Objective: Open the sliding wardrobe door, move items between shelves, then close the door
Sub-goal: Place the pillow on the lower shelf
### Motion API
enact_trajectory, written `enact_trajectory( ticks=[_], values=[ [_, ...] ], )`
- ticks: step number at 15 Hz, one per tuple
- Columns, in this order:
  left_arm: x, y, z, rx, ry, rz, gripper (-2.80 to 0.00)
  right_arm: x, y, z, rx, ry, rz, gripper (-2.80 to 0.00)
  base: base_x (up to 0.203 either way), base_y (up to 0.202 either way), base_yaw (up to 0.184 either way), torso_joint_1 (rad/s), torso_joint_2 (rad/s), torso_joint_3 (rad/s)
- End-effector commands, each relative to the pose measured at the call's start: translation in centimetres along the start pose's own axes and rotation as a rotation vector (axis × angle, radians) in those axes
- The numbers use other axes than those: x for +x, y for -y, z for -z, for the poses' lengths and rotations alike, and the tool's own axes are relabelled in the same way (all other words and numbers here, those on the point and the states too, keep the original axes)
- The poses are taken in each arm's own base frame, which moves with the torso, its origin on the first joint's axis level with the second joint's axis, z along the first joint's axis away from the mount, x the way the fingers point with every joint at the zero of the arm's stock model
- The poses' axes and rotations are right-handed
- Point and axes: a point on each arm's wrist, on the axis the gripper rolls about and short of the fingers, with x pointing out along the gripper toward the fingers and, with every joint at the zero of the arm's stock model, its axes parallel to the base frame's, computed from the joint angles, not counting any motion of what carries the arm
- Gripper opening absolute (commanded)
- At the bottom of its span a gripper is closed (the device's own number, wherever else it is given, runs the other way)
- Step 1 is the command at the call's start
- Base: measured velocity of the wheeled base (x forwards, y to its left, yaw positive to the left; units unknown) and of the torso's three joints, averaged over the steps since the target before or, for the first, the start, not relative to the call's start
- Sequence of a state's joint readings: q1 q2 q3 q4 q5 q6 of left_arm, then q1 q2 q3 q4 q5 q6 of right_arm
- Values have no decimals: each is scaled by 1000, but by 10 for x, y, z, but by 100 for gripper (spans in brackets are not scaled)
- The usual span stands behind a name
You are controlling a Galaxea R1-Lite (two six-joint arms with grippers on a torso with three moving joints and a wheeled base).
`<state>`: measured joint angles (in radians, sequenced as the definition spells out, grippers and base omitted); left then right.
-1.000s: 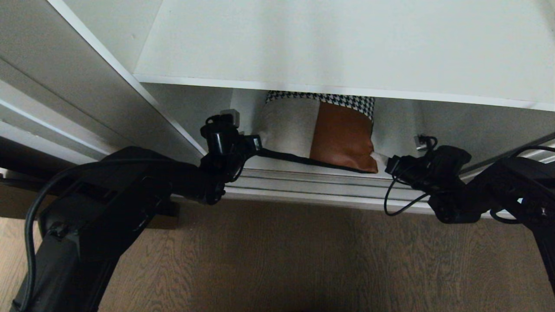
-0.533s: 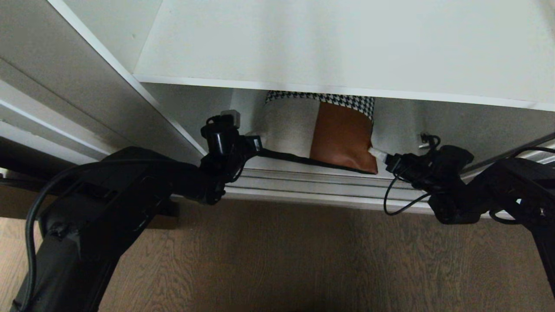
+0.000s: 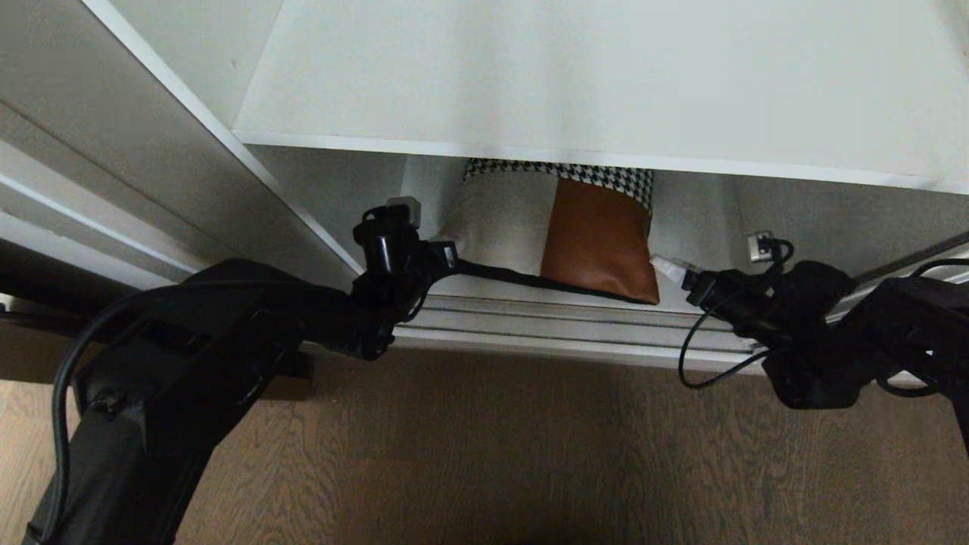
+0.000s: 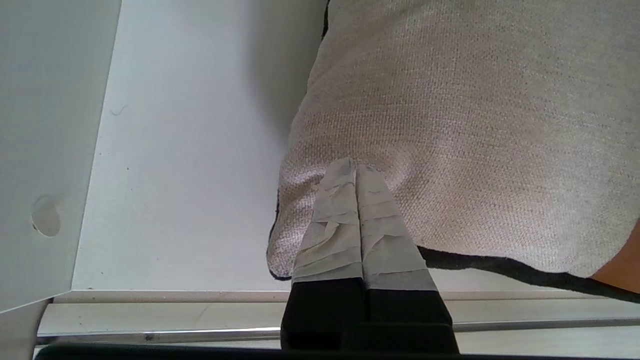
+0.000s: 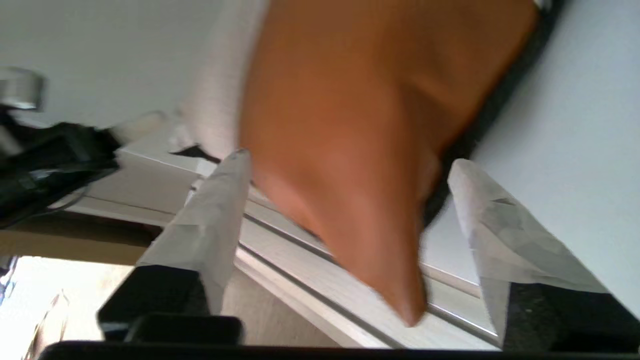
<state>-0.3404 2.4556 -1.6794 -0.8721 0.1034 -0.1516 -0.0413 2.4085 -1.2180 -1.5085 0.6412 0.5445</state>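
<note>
The patchwork cushion [image 3: 560, 235] lies on the lower white shelf [image 3: 484, 288], under the upper shelf [image 3: 606, 76]; its houndstooth strip shows at the back. My left gripper [image 3: 450, 253] is at its near left corner. In the left wrist view that gripper [image 4: 356, 167] is shut, tips pinched into the puckered beige fabric [image 4: 450, 125]. My right gripper [image 3: 670, 266] hangs just off the brown leather corner. In the right wrist view it [image 5: 350, 160] stands open, the brown corner [image 5: 360, 175] loose between its fingers.
Silver door rails [image 3: 545, 322] run along the wardrobe's front edge, with wood-grain floor [image 3: 484, 454] below. Grey upright panels [image 3: 98, 166] close off the left side; I cannot tell which of them is the sliding door. The upper shelf's front edge overhangs the cushion.
My right gripper has opened, let go of the brown corner and drawn back a little to the right. The left arm and the cushion have stayed put.
</note>
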Motion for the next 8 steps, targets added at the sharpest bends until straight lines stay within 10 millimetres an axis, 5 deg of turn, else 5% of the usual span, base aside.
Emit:
enact_trajectory(
  ticks=[1, 2, 3, 4, 8],
  values=[
    [-1, 0, -3, -4, 7, -1, -280, -7, -11, -13, -10, 4, -23, 0, 0, 0, 0, 0, 0, 0],
    [-2, 1, -4, -5, 7, 0, -280, -9, -12, -14, -9, 1, -24, 0, 0, 0, 0, 0, 0, 0],
    [-3, 1, -6, -6, 10, 1, -280, -10, -12, -12, -3, -7, -19, -179, 0, 0, 0, 0, 0, 0],
    [-3, 1, -5, -6, 11, 1, -280, -12, -13, -11, 0, -10, -17, -280, 0, 0, 0, 0, 0, 0],
    [-6, 7, -20, -18, 53, -3, -280, -20, -21, -13, -51, -41, -30, -280, 0, 0, 0, 0, 0, 0]
  ],
)
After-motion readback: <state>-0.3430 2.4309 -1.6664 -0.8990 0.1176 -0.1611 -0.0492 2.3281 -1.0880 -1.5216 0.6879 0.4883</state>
